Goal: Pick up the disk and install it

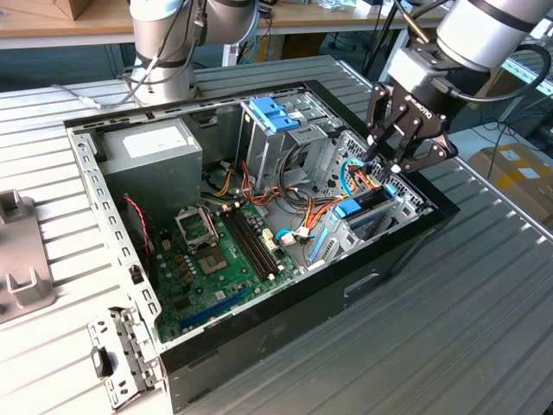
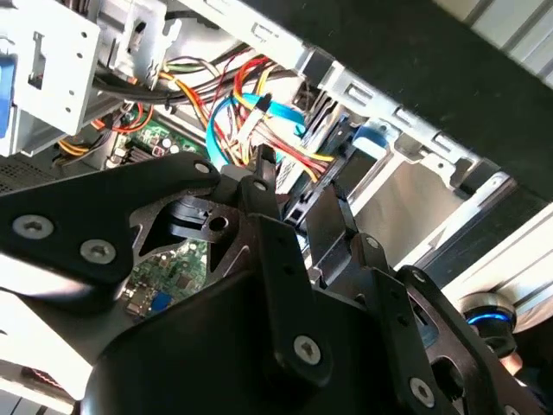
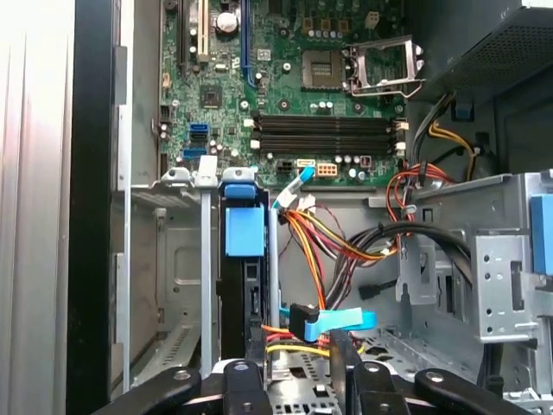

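Overhead, the arm is angling down with its gripper [image 1: 390, 154] hanging over the open computer case [image 1: 406, 259], fingers slightly apart and empty, while the disk [image 3: 243, 259] is sitting upright in the drive bay.

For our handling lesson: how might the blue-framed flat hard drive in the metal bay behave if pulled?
The blue-framed hard drive looks a flat slab, so probably stiff. The grey metal bay walls beside it likely keep it sliding straight.

You have a ribbed grey metal table [image 1: 484, 285] carrying everything. On it lies the open black computer case [image 1: 346, 285], with a grey moulded plastic piece [image 1: 22, 259] beside it toward the exterior view's left, and the robot arm's round base [image 1: 164, 82] behind.
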You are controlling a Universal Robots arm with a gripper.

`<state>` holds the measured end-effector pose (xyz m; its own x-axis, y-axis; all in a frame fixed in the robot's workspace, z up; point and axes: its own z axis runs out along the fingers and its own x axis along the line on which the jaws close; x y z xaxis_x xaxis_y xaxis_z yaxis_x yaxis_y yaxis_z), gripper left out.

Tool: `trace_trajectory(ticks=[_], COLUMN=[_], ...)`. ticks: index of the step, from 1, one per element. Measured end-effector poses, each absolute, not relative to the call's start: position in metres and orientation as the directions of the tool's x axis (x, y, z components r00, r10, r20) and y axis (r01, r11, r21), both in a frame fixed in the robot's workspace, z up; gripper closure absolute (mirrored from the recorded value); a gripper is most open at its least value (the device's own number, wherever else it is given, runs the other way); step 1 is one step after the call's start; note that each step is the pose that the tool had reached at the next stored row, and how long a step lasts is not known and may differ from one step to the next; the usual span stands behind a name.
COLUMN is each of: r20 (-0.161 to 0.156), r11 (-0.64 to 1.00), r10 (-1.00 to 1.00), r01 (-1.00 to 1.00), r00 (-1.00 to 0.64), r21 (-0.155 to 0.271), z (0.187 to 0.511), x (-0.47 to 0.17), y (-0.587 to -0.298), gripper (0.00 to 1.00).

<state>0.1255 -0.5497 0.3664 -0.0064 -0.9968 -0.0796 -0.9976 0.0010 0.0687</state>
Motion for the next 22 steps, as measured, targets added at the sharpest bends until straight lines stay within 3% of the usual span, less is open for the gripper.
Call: trace_trajectory(ticks=[22], r20=[-0.080], r11=[0.001], r10=[-0.997], r01=[-0.998], r00=[-0.006], r21=[0.068], z=[0.3668], x=[0.1173], y=[-0.5484], gripper=[0.58])
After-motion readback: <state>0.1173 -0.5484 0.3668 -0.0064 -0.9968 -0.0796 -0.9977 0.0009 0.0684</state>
